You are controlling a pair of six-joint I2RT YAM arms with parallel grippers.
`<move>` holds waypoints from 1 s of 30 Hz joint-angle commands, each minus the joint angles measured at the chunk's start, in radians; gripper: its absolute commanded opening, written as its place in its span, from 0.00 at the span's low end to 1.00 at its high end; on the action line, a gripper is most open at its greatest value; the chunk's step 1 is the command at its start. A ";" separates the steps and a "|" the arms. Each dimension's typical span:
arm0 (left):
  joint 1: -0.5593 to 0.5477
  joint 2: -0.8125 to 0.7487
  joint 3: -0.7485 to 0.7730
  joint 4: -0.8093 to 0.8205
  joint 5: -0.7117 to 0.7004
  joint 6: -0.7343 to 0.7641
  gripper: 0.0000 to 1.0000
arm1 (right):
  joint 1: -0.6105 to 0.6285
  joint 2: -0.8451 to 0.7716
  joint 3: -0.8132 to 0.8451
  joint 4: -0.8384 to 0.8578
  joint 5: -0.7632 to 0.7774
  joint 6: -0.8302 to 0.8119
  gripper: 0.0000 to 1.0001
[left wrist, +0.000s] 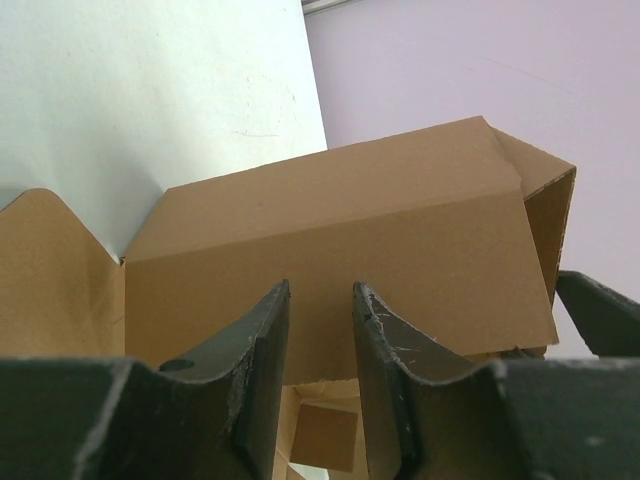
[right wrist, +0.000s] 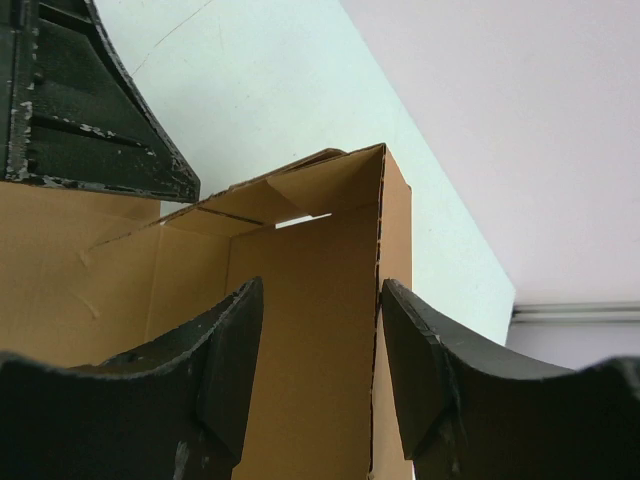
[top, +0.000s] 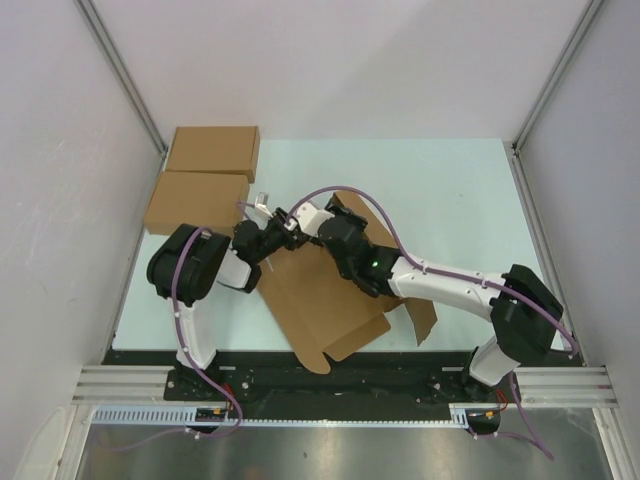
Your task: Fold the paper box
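Box (top: 320,310), at the near middle of the table (top: 450,200), lies skewed; its long axis appears to run near-right to far-left. Partly folded: the far wall is raised, the near panel and side flap lie flat. Left gripper (left wrist: 319,290) and right gripper (right wrist: 322,288) stand at that wall, jaws apart, clamping nothing.

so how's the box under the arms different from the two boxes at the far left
The paper box is only partly made up, with flaps splayed out; the two far-left boxes are closed, flat rectangles. It lies skewed and spreads wider than either of them; they sit neatly one behind the other. All three are plain brown cardboard.
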 commanded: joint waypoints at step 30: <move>-0.059 -0.049 0.001 0.289 0.045 0.133 0.42 | -0.099 -0.041 0.103 -0.232 -0.257 0.260 0.19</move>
